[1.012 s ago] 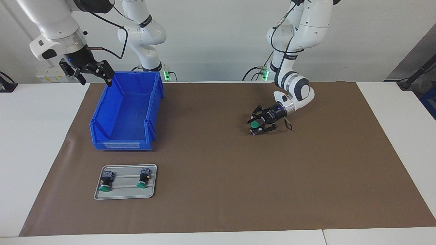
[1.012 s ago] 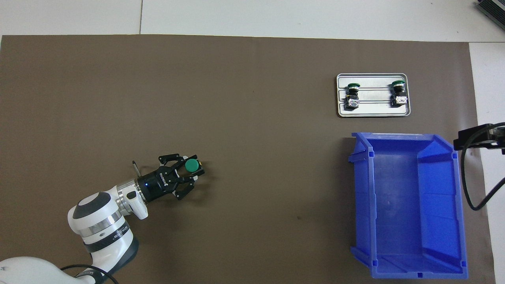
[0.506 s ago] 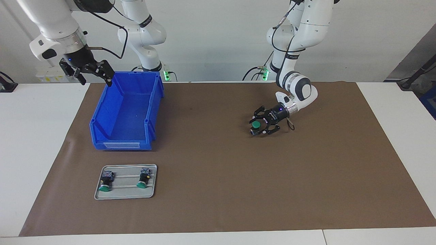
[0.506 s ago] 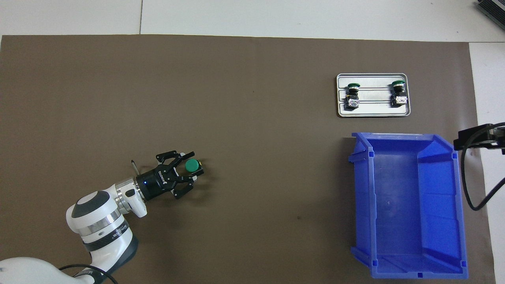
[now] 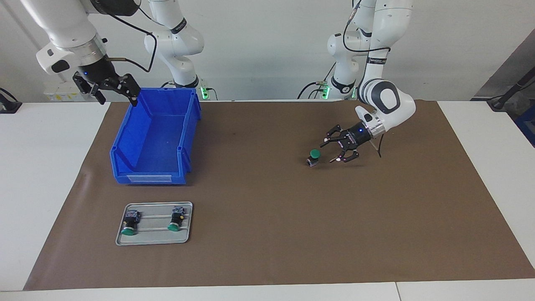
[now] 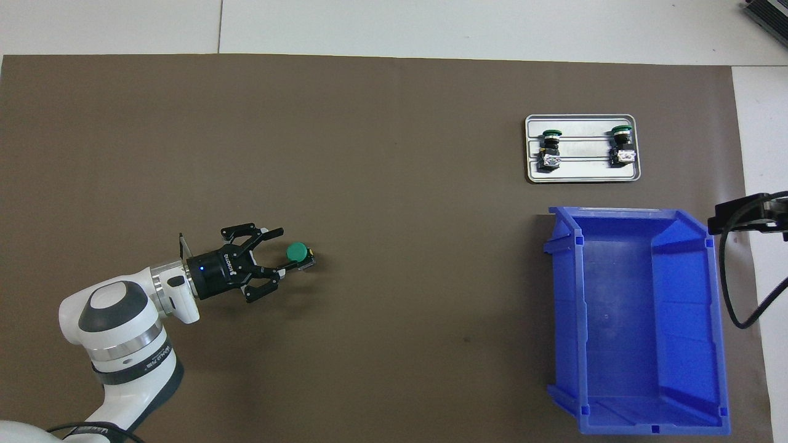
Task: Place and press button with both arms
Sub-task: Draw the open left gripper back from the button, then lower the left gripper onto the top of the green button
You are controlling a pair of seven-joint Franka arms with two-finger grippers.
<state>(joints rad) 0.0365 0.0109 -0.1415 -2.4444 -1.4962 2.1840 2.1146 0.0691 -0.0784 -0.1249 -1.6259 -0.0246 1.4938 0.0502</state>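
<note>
In the facing view, the button (image 5: 313, 157) stood on the brown mat (image 5: 267, 234) that covered the middle of the desk (image 5: 54, 175), toward the left arm's end, with its green cap up. The left gripper (image 5: 333, 150) was just beside the button, low over the mat, and its jaws were spread apart with nothing between them; the button was free of them. The right gripper (image 5: 117, 93) hung in the air over the rim of the blue bin (image 5: 154, 138), at the right arm's end of the desk, and its jaws were spread wide and held nothing. This arm waited there. A grey tray (image 5: 154, 238) lay farther from the robots than the bin, and two more buttons (image 5: 130, 223) lay on it side by side, apart from each other.

In the overhead view, the button (image 6: 298, 253) showed its round green cap from above, with the dark body under it. The left gripper (image 6: 278, 249) pointed at it from the left arm's side, and the tip of one finger (image 6: 289, 266) seemed to lie against the button's body, though I cannot tell if it touched. The bin (image 6: 717, 320) was empty and stood nearer to the robots than the tray (image 6: 582, 177). Only a small dark part of the right arm (image 6: 745, 215) showed at the edge, beside the bin.
</note>
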